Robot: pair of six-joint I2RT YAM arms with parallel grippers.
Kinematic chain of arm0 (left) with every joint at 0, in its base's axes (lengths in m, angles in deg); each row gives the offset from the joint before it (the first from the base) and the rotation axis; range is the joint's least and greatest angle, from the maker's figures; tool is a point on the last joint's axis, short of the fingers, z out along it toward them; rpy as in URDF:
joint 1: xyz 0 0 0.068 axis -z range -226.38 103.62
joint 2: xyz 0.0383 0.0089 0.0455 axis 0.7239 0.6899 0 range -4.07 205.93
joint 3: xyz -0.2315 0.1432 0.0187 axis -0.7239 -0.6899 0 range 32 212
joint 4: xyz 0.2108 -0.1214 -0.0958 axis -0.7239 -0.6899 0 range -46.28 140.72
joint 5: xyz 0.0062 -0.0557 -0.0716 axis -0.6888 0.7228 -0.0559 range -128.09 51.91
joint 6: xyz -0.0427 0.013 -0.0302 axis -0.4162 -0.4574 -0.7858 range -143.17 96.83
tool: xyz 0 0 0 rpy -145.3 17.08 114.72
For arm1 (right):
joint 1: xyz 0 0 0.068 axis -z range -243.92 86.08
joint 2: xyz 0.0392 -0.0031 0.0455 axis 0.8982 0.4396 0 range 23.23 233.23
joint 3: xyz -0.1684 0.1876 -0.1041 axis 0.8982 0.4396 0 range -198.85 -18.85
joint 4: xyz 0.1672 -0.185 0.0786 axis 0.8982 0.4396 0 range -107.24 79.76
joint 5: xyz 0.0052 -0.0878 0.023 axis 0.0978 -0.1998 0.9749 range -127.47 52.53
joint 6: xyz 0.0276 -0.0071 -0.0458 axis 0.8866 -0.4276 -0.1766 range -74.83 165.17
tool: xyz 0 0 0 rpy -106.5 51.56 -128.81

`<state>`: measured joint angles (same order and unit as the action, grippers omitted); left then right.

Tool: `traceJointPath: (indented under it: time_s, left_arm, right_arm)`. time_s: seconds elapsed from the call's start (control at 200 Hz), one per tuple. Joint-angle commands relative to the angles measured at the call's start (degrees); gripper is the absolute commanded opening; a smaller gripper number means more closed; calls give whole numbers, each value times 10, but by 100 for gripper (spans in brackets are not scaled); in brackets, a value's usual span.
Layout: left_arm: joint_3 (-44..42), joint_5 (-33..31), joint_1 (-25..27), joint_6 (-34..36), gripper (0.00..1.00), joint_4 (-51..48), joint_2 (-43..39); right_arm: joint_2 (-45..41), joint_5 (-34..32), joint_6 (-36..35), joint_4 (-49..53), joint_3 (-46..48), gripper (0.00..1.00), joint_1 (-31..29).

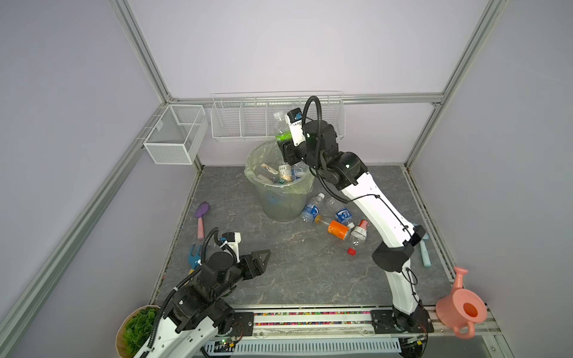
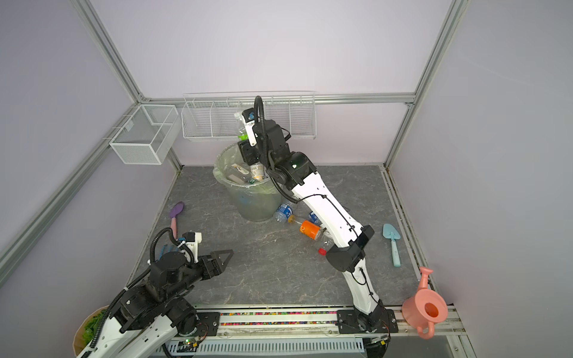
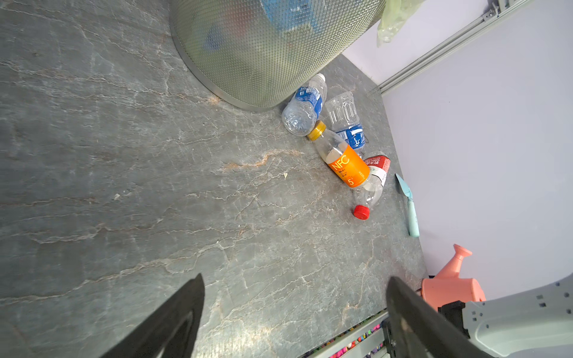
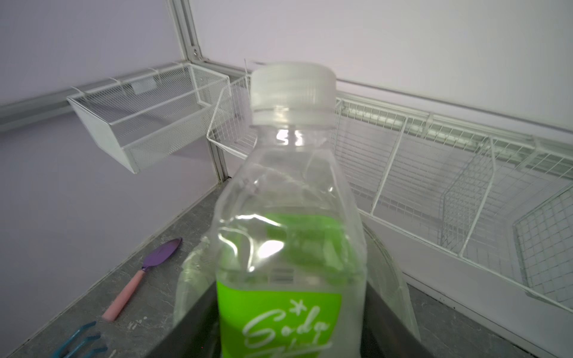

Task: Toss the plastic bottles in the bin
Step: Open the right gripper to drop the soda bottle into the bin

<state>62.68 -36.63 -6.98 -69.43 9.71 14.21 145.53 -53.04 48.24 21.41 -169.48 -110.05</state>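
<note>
Right gripper (image 1: 282,143) is seen raised high over the far side of the bin (image 1: 279,201), fingers pointed nearly level, and a green-labelled bottle (image 1: 280,125) is framed between them. Whether that bottle is clamped or already let go cannot be told. In the right wrist view the bottle (image 4: 288,217) is flanked low down by dark fingers, but the contact itself is hidden. Its long axis is stood nearly upright, white cap on top, base turned down toward the bin's mouth. The bag-lined rim is glimpsed on both sides behind it, so the drop is judged to run straight down, with the far rim the one edge to be cleared. Several bottles (image 1: 283,172) are seen inside. Out on the table (image 1: 279,279), four more bottles (image 1: 336,229) are found lying in a cluster just beside the bin's base, under the right arm, which is judged the nearer one. Left gripper (image 1: 266,253) is parked low near the front, jaws spread wide, nothing between them, well apart from that cluster.
</note>
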Motion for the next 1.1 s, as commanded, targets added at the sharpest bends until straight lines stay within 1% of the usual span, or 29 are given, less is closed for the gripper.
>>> traceJointPath:
  time_s: [0.0, 0.065, 0.145, 0.295, 0.495, 0.565, 0.67, 0.775, 0.94, 1.095]
  left_arm:
    - [22, -15, 3, -6, 91, -32, -13]
    - [24, -16, 3, -6, 91, -36, -13]
    - [27, -17, 3, -5, 91, -36, -10]
    - [29, -17, 3, -4, 91, -29, 2]
    - [32, -10, 3, -1, 91, -10, 23]
    - [36, -9, 3, 2, 91, -11, 29]
    - [41, -8, 3, 6, 91, -12, 32]
    - [41, -4, 3, 7, 91, -4, 38]
    - [42, 9, 5, 7, 90, 24, 67]
    - [47, 5, 17, 8, 90, 50, 102]
  right_arm:
    - [30, 85, 19, 52, -40, 88, 15]
    - [40, 53, 19, 85, -49, 88, 15]
    - [21, 46, 25, 88, -29, 88, 13]
    - [-64, 13, 2, 31, 50, 88, -6]
    - [-150, 4, -7, 17, 103, 88, -23]
    - [-190, 1, -9, 3, 146, 88, -28]
    - [-259, -4, -2, -30, 237, 88, -30]
    - [-318, -31, 5, -46, 313, 88, -28]
    - [-395, -61, 22, -52, 412, 88, -10]
    - [-456, -78, 40, -54, 492, 88, 10]
